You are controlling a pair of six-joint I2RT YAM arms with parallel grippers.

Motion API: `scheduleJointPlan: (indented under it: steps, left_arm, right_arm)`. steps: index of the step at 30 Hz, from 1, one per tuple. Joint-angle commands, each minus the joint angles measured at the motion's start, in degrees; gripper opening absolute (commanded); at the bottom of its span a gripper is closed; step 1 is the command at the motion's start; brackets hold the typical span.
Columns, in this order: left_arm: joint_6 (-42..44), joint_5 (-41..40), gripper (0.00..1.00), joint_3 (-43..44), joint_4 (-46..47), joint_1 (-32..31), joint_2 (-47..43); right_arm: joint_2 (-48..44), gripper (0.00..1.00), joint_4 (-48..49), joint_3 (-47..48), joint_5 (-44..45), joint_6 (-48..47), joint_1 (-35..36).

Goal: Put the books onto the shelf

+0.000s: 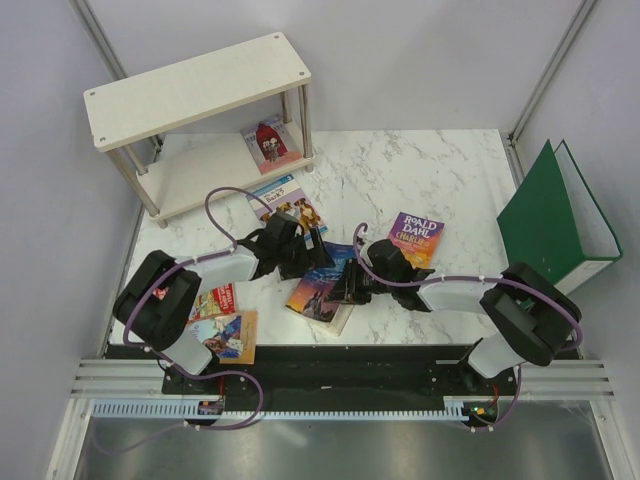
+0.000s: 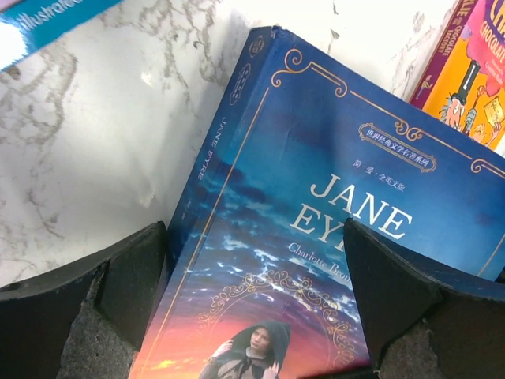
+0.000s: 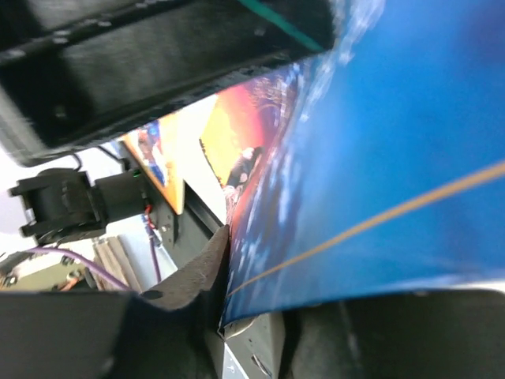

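My left claw (image 2: 256,268) hangs spread wide over Jane Eyre (image 2: 331,158), one finger beyond the spine, the other over the front cover, gripping nothing; my right claw (image 1: 350,283) has the book's edge between its fingers (clamped or not, I cannot tell); the book sits mid-table (image 1: 440,170), well apart from the shelf (image 1: 195,85).

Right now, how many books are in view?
6: pink book on shelf's lower board; white-blue book, Jane Eyre, Roald Dahl mid-table; red book, orange book near left.
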Motion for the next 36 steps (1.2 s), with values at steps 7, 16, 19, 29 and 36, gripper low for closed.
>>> scheduleJointPlan:
  steps: [7, 16, 19, 29, 36]
  left_arm:
    - [4.2, 0.2, 1.0, -0.9, -7.9, -2.9, -4.9]
    - [7.8, -6.3, 1.0, -6.8, -9.7, -2.8, -24.6]
    - [8.6, -4.6, 1.0, -9.2, -7.4, -2.7, -27.9]
    - [6.4, -2.6, 1.0, -18.6, 3.8, -2.5, -37.2]
    - [2.7, 1.2, 1.0, -24.4, 15.7, -2.5, -40.8]
  right_arm:
    - [-2.2, 0.0, -1.6, 0.5, 5.8, -5.9, 0.3]
    - [-10.3, 0.0, -5.3, 4.4, 1.7, -19.9, -0.9]
    - [-12.5, 0.0, -5.5, 5.7, -1.9, -21.3, -2.2]
    - [-17.6, 0.0, 0.5, 8.7, -14.0, -17.2, -9.3]
    - [-16.9, 0.0, 7.9, 7.3, -19.2, -12.2, -10.9]
